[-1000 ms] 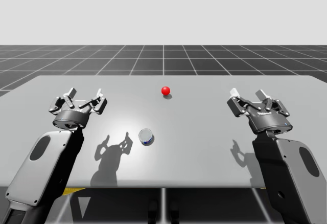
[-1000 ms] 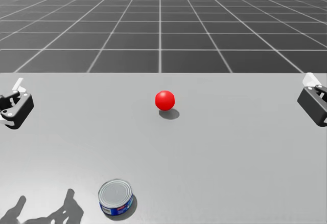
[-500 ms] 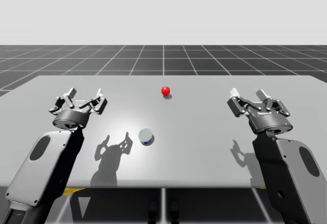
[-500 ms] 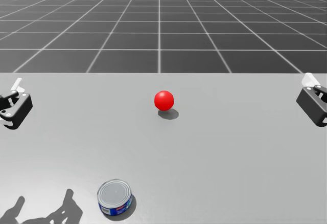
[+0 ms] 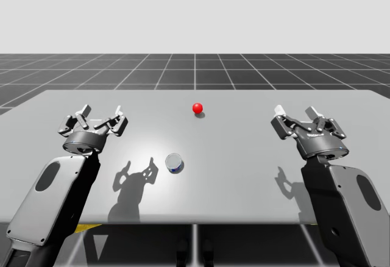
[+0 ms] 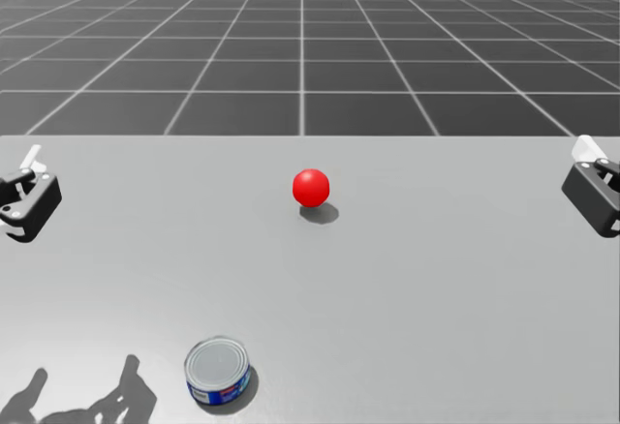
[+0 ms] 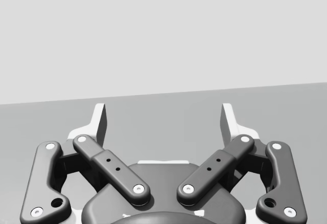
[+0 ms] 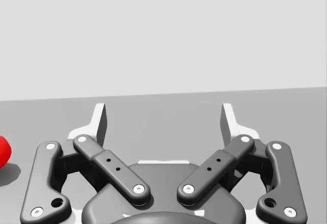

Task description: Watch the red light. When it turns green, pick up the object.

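The light is a red ball [image 5: 197, 107] [image 6: 311, 187] resting on the grey table [image 5: 244, 157], toward its far middle. A short round can [image 5: 174, 162] [image 6: 218, 371] with a silver lid and blue side stands upright nearer me, left of centre. My left gripper [image 5: 97, 116] [image 7: 163, 119] hovers open over the table's left side, well left of the can, nothing between its fingers. My right gripper [image 5: 297, 116] [image 8: 163, 119] is open over the right side, empty. Beside the right gripper, the red ball [image 8: 3, 151] shows at the edge of that wrist view.
The table's front edge [image 5: 195, 223] runs beneath my forearms. Shadows of both grippers fall on the tabletop near the can and at the right. A dark gridded floor [image 5: 195, 69] lies beyond the far edge.
My head has tilted very slightly, so the head view has shifted a little. The light stays red, and the can and both arms keep their places.
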